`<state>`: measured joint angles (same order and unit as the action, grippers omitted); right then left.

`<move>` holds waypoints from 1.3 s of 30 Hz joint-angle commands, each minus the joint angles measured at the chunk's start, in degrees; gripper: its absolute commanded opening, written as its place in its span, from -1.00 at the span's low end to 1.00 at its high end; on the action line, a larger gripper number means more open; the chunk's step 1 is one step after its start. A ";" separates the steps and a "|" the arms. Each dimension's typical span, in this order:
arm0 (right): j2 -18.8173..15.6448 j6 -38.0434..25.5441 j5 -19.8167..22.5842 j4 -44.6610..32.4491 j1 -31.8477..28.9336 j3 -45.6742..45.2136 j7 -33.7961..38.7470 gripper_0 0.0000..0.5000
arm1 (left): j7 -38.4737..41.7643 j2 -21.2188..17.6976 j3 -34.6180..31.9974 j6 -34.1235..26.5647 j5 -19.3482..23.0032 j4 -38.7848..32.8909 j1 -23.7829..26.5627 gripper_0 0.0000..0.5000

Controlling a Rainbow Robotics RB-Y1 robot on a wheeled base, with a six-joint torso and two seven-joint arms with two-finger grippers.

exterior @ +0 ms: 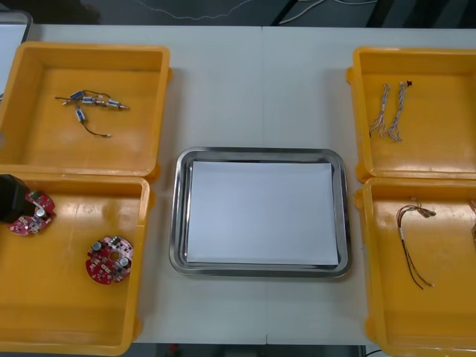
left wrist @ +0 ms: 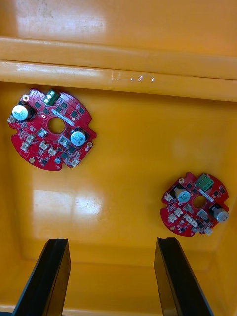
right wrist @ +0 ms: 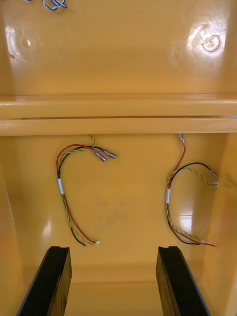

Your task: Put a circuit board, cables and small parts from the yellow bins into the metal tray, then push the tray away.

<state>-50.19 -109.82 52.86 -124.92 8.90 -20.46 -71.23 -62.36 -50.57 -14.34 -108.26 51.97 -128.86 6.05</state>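
While the left gripper [exterior: 12, 198] hangs over the near left bin [exterior: 67, 327] in the front view, one red circuit board [exterior: 31, 214] lies just beside it. A second board [exterior: 108, 259] lies farther from it, toward the metal tray [exterior: 177, 216]. That tray, white inside, sits on the table [exterior: 223, 89] between the yellow bins, well apart from the gripper. Beyond the gripper, the far left bin [exterior: 30, 149] holds small metal parts [exterior: 93, 102] with a black cable [exterior: 91, 131]. Across the tray, the far right bin [exterior: 446, 160] holds twisted blue and white cables [exterior: 388, 111], and the near right bin [exterior: 446, 320] holds red and yellow cables [exterior: 411, 242].

Seen from the right wrist, the right gripper [right wrist: 113, 279] is spread wide over that bin's floor, gripping nothing. Two red and yellow cables lie ahead of its fingertips, one in line with each finger, neither touched.

Seen from the left wrist, the left gripper's fingers [left wrist: 47, 279] also stand well apart, bare floor between them. Both boards lie ahead of the fingertips, the nearer just past one finger, the other farther out by the bin wall.
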 commanded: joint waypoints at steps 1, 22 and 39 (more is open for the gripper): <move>0.35 -0.18 -0.47 -1.64 -0.64 -1.95 0.74 1.00 | -4.35 -0.84 -1.75 0.50 -0.47 -1.39 -1.04 1.00; 0.35 -0.18 -0.47 -1.64 -0.64 -1.95 0.74 1.00 | -4.35 -0.84 -1.75 0.50 -0.47 -1.39 -1.04 1.00; 0.35 -0.18 -0.47 -1.64 -0.64 -1.95 0.74 1.00 | -4.35 -0.84 -1.75 0.50 -0.47 -1.39 -1.04 1.00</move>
<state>-50.19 -109.82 52.86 -124.92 8.90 -20.46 -71.23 -62.36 -50.57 -14.34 -108.26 51.97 -128.86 6.05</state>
